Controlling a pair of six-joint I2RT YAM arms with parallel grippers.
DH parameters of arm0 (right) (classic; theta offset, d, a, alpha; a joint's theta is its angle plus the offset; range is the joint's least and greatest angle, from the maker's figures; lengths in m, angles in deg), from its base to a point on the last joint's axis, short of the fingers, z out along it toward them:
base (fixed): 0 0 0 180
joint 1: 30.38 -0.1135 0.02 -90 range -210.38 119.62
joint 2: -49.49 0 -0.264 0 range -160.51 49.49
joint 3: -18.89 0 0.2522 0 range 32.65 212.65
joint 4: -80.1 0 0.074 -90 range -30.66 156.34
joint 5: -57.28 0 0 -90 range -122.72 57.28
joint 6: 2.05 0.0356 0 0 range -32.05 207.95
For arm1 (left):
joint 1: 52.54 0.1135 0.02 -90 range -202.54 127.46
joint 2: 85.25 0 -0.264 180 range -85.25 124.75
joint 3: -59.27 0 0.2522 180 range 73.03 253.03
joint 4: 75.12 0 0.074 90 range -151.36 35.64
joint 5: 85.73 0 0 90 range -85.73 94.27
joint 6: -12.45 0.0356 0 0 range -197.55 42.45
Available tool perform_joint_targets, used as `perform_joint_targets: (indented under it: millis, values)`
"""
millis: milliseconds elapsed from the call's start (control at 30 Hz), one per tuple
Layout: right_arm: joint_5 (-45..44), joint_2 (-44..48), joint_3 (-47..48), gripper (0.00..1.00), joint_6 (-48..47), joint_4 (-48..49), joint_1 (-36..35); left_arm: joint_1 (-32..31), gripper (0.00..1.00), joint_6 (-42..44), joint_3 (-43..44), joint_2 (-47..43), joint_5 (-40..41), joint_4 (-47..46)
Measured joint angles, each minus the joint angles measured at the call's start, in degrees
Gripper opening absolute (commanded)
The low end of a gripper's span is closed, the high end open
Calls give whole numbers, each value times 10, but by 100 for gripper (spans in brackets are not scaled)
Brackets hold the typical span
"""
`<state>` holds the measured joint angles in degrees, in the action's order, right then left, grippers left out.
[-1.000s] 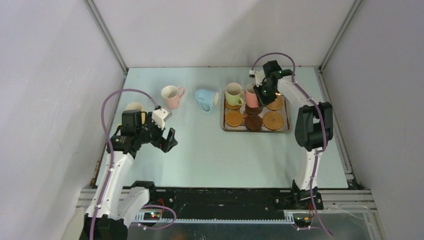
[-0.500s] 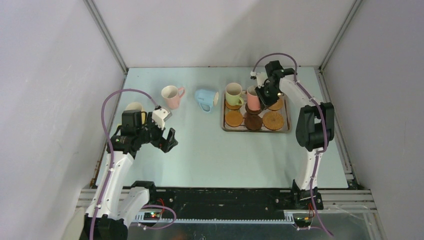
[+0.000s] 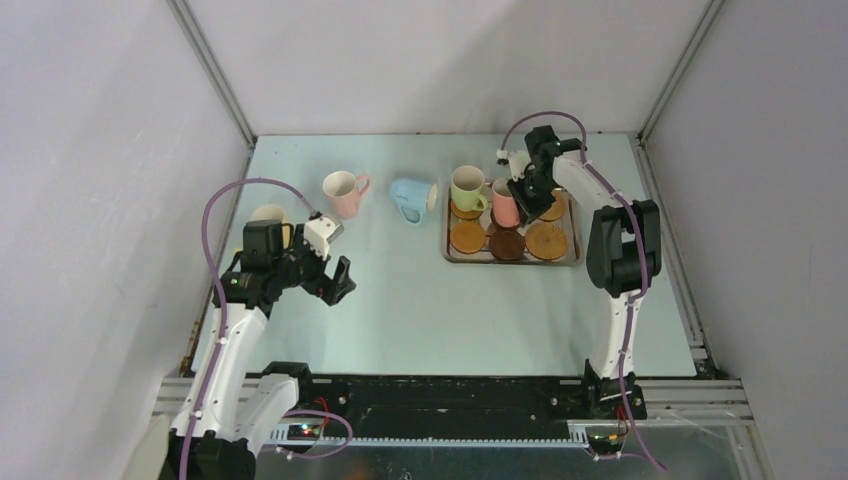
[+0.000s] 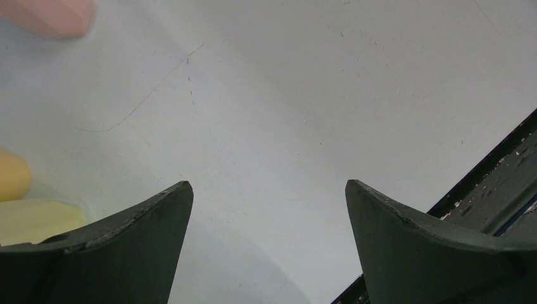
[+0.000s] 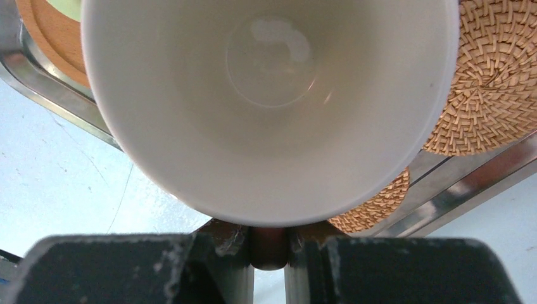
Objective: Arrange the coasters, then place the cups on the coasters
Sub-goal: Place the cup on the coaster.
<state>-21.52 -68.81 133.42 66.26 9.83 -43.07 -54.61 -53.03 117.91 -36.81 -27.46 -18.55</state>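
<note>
A pink cup (image 3: pixel 503 207) is held tight in the right gripper (image 3: pixel 520 195) over the tray (image 3: pixel 512 261), far right. The left gripper (image 3: pixel 337 280) is opened wide, near left.

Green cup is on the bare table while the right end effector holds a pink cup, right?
No: the green cup stands on a coaster in the tray, as the top external view shows. The right end effector does hold a pink cup.

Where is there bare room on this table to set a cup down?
Widest bare patch: the table on the near side of the tray, running left to the left gripper. Crowded: the tray, where the right gripper holds a pink cup beside the green cup.
</note>
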Motion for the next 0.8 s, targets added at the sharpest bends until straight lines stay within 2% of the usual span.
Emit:
perform_joint_targets:
  millis: [300,600,700,800]
  values:
    - [-16,-3,0,0,0,13,-1,0,98,0,0,-2,0,2]
    - [-27,-5,2,8,-11,18,-3,0,98,0,0,-3,0,2]
    - [-28,-5,2,17,-14,18,-3,0,98,0,0,-3,0,2]
    - [-28,-5,2,35,-16,18,-3,0,98,0,0,-3,-1,2]
